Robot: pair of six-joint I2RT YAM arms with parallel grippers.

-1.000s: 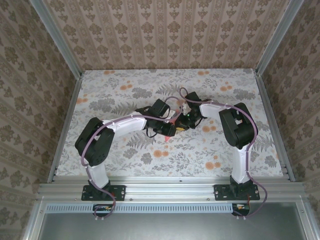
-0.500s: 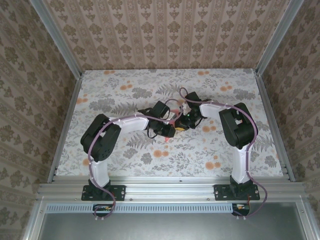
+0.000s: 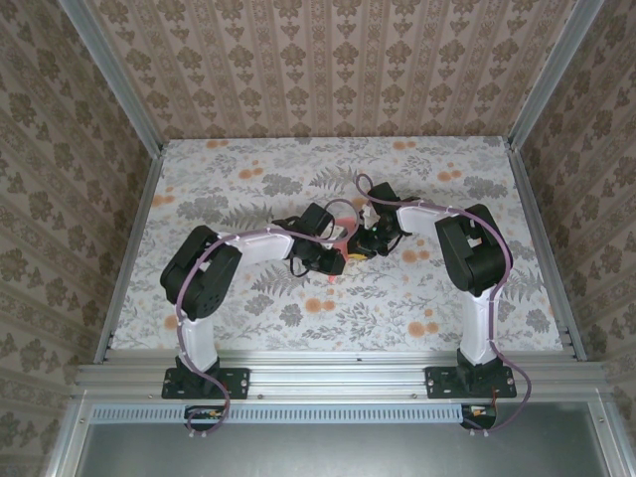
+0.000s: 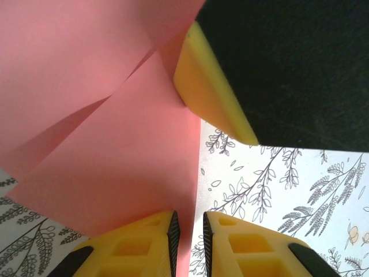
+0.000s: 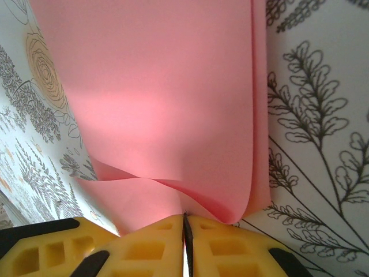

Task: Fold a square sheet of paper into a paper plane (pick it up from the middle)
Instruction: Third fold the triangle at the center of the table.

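Note:
The sheet of paper (image 4: 109, 144) is coral pink, folded over itself with creases, and held just above the flowered table in the middle. Its full outline is hidden, so whether it has the paper plane shape I cannot tell. My right gripper (image 5: 184, 218) is shut on a bent-over fold of the paper (image 5: 167, 86). My left gripper (image 4: 189, 222) stands narrowly open, and the paper's straight edge runs into the gap between its jaws. One right finger (image 4: 213, 86) shows just beyond it. From above, the left gripper (image 3: 341, 258) and the right gripper (image 3: 361, 242) meet tip to tip.
The flowered tabletop (image 3: 248, 179) spreads all round the two grippers. Patterned walls and aluminium rails (image 3: 129, 258) close it in at the left, the right and the back. Both arms bend in toward the centre from their bases at the near edge.
The left arm's elbow has swung to the right and nearer the centre. Both grippers have stayed together on the paper, and the left jaws have narrowed slightly.

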